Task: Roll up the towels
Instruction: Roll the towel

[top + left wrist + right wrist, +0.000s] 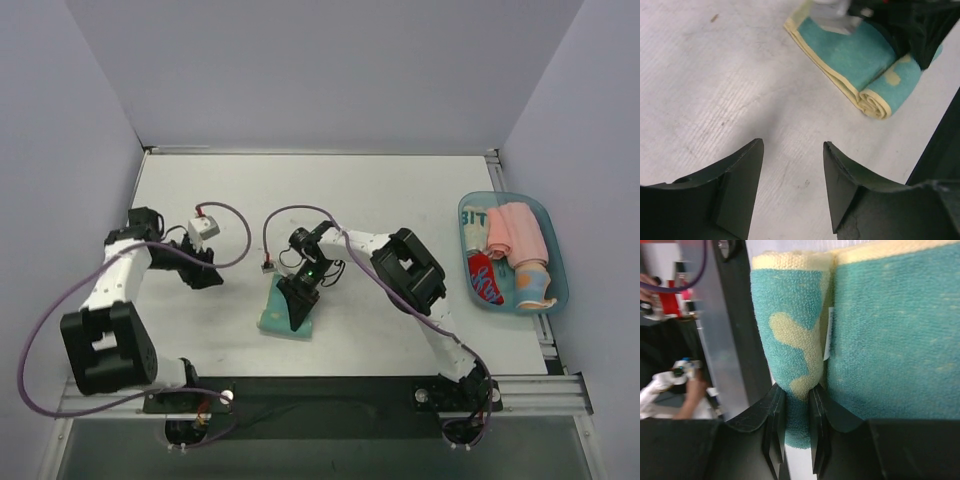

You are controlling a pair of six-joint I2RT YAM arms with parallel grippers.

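A teal towel with a pale yellow border (285, 312) lies on the white table near its front middle, partly rolled from the near end. In the left wrist view the towel (855, 57) shows a rolled end at its right. My right gripper (300, 300) is shut on that roll (795, 355), with the flat part of the towel beside it on the right. My left gripper (205, 275) is open and empty, low over bare table to the left of the towel; its fingers (740, 185) hold nothing.
A clear blue tray (553, 250) at the right table edge holds several rolled and folded towels, pink and patterned. Grey walls enclose the table on three sides. A black rail runs along the near edge.
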